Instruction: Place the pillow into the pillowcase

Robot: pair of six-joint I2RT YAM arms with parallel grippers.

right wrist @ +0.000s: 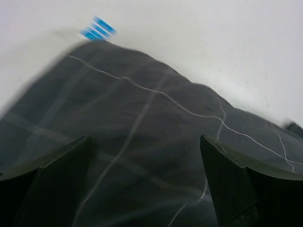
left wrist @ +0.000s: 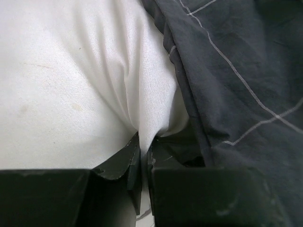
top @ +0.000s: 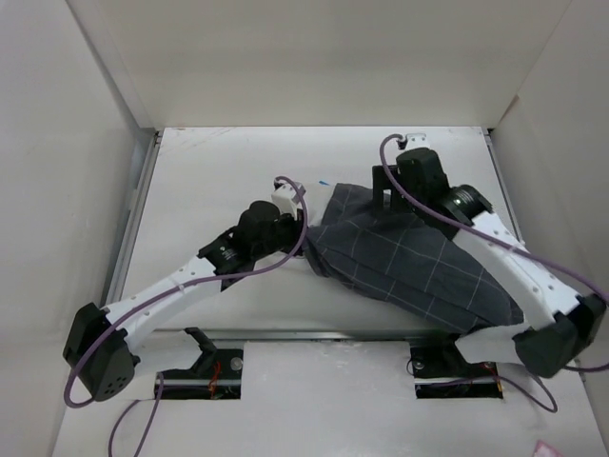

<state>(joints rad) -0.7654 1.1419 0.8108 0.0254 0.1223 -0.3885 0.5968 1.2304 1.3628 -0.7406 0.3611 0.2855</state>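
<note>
Looks mostly done to me. The pillowcase (top: 409, 262) lies across the middle and right of the table (top: 209, 171), bulging like it's stuffed, running from the far middle down to the near right. From above I can hardly see any white outside it.

The pillow (left wrist: 71, 71) isn't fully in though. In the left wrist view there's a good patch of it bare just left of the case's edge. The left gripper (left wrist: 144, 156) has its fingers pinched tight on a fold of that white fabric, right at the mouth of the case. The blue tag (right wrist: 98, 28) also pokes out past the far edge of the dark fabric.

The right gripper (right wrist: 146, 139) is spread wide with nothing in it, hanging over the far part of the case. I can't tell if it's touching the cloth.

My guess at what's left: shove that last left end in, or pull the hem over it, so the tag and white corner disappear.
</note>
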